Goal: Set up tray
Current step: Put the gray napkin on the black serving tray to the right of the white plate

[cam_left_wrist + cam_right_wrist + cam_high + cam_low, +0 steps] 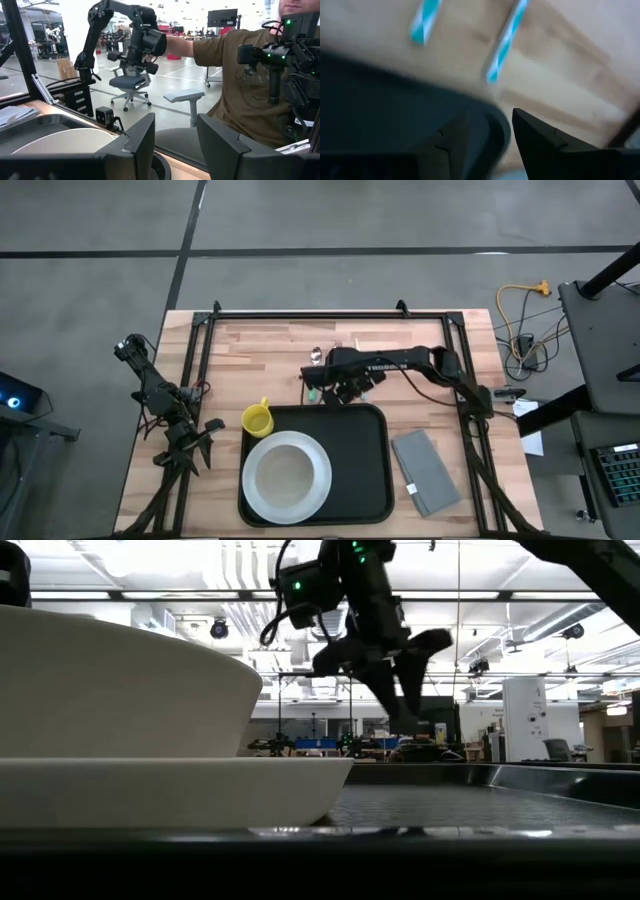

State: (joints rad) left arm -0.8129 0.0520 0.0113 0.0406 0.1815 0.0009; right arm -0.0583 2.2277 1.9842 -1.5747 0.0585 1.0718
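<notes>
The black tray (365, 450) lies at the table's near middle, with a white plate (287, 477) on its left half. A yellow cup (257, 419) stands at the tray's far left corner. Two utensils with teal-and-white handles (502, 42) lie on the wood just beyond the tray's far rim (395, 95). My right gripper (345, 392) hangs open and empty above that far rim, and also shows in the low view (400, 675). My left gripper (192, 442) waits open at the table's left, its fingers apart in the left wrist view (175, 145).
A grey folded napkin (427, 470) lies to the right of the tray. A shiny piece of cutlery (317, 356) lies farther back on the table. A person (240, 75) sits beyond the table's edge. Bare wood shows at the far left.
</notes>
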